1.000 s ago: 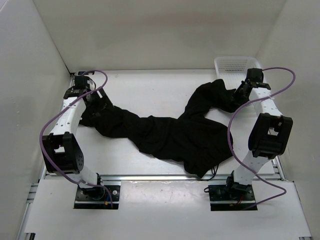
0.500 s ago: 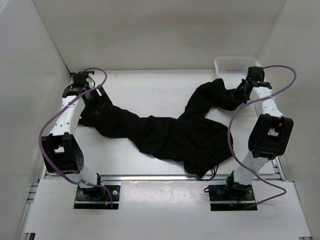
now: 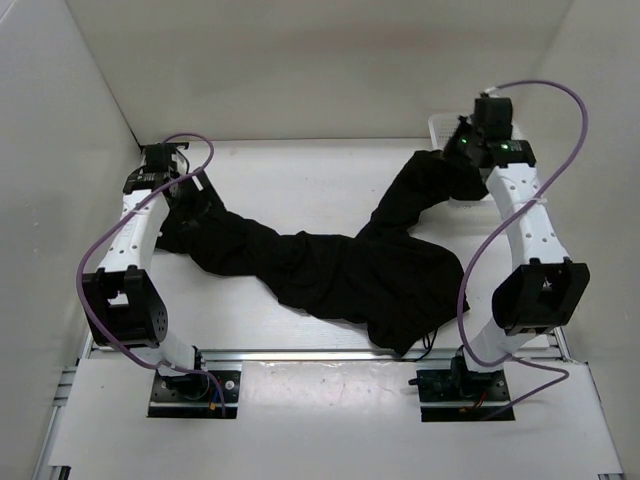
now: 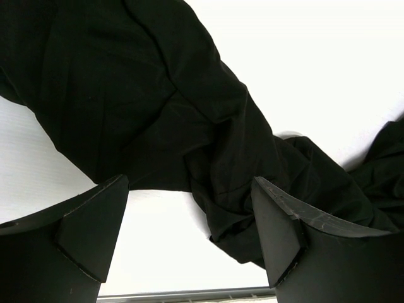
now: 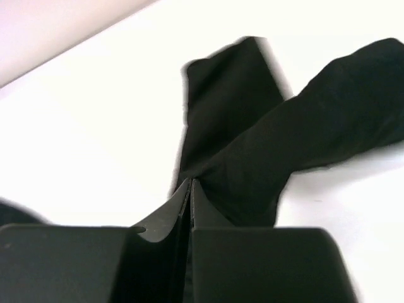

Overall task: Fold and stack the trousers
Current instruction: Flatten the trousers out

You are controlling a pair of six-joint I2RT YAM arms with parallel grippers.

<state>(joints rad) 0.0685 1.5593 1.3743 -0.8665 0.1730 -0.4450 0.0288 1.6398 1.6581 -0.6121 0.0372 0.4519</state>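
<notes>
Black wrinkled soft-fabric trousers (image 3: 340, 270) as reference, note long axis left-to-right: right gripper (image 5: 190, 189) jaws clamped on one leg end, left gripper (image 4: 189, 189) jaws apart over the other.

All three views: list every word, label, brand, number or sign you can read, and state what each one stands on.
None: no view holds any readable text.
The black soft-fabric trousers are plain, with no tag or print showing.
The white plastic mesh basket, mostly hidden behind the right arm, shows no label.
The left hand has only scuffs on its dark fingers, with no lettering.
</notes>
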